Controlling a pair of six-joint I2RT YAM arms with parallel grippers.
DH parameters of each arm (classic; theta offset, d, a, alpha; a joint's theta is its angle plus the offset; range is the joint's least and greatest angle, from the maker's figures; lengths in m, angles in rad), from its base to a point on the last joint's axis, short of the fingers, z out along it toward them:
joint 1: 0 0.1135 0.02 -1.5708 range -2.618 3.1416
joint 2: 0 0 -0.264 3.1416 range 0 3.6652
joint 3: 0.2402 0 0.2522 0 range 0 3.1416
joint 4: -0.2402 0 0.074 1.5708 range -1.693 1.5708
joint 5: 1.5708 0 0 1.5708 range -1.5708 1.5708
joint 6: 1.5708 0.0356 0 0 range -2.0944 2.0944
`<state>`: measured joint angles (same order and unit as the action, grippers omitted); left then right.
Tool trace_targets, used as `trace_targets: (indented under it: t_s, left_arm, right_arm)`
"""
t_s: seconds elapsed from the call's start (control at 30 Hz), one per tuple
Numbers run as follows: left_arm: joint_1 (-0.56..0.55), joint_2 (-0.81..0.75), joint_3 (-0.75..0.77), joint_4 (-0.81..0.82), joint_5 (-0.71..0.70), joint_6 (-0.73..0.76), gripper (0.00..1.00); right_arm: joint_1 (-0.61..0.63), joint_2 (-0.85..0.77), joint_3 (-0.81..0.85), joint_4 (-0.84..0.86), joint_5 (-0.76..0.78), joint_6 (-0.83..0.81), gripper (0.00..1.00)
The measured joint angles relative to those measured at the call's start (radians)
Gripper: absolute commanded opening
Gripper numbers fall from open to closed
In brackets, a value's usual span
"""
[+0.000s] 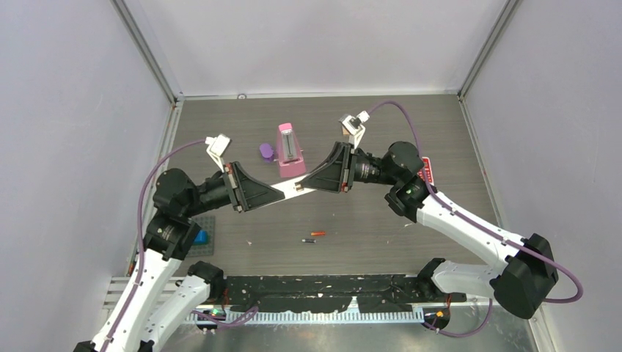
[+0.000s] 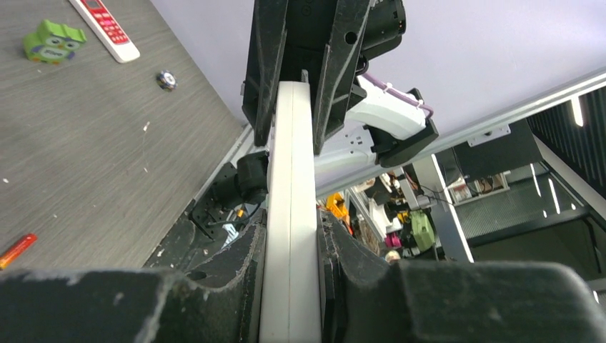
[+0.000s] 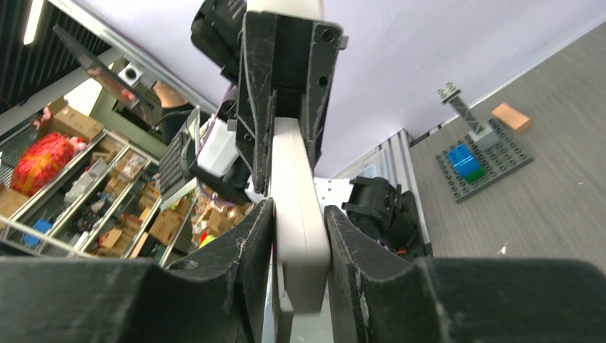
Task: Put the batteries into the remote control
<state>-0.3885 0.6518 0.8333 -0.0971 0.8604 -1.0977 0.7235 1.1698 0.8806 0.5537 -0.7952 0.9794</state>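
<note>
Left fingers [image 2: 232, 275], right fingers [image 3: 243, 261] clamp white remote [image 1: 292, 190]; batteries [image 1: 318, 233] on table [image 1: 381, 220].

- Soft, even light from above in the top view — only faint, diffuse shadows on the table [image 1: 381, 220].
- Sharp across that tabletop; pale walls [image 1: 66, 110] mildly washed out.
- Near, dark and only slightly blurred in the wrist views: left gripper [image 2: 291, 225] and right gripper [image 3: 299, 207].
- Bright but soft-edged between them: white remote control [image 2: 289, 179].
- Glaring strip lights [image 2: 575, 111] far right in the left wrist view.

Smooth white plastic remote [image 2: 289, 214], matt wood-grain table [image 1: 440, 125]
</note>
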Motion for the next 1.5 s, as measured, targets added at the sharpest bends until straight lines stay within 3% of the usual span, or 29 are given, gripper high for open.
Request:
trace_targets:
  t_s: [0.4,0.57,0.7,1.07,1.3,1.4,1.5]
  left_arm:
    - [0.036,-0.020,-0.017,-0.013,-0.010,0.015,0.00]
    - [0.035,-0.002,0.018,-0.152,-0.052,0.122,0.00]
    - [0.035,0.008,0.028,-0.227,-0.077,0.182,0.00]
    - [0.032,0.040,0.035,-0.389,-0.181,0.281,0.00]
    - [0.037,0.053,0.031,-0.462,-0.282,0.303,0.00]
    - [0.040,0.056,-0.008,-0.455,-0.298,0.295,0.00]
    - [0.043,0.064,-0.045,-0.454,-0.301,0.289,0.00]
  right_arm:
    - [-0.047,0.003,-0.003,-0.013,0.015,-0.001,0.40]
    - [-0.051,0.015,-0.002,-0.106,0.038,-0.044,0.53]
    - [-0.053,0.025,-0.002,-0.172,0.061,-0.069,0.57]
    - [-0.058,0.069,-0.002,-0.263,0.113,-0.069,0.49]
    - [-0.063,0.088,-0.002,-0.319,0.118,-0.027,0.63]
    - [-0.063,0.095,-0.002,-0.328,0.115,-0.011,0.63]
    - [-0.063,0.119,-0.002,-0.339,0.111,-0.007,0.52]
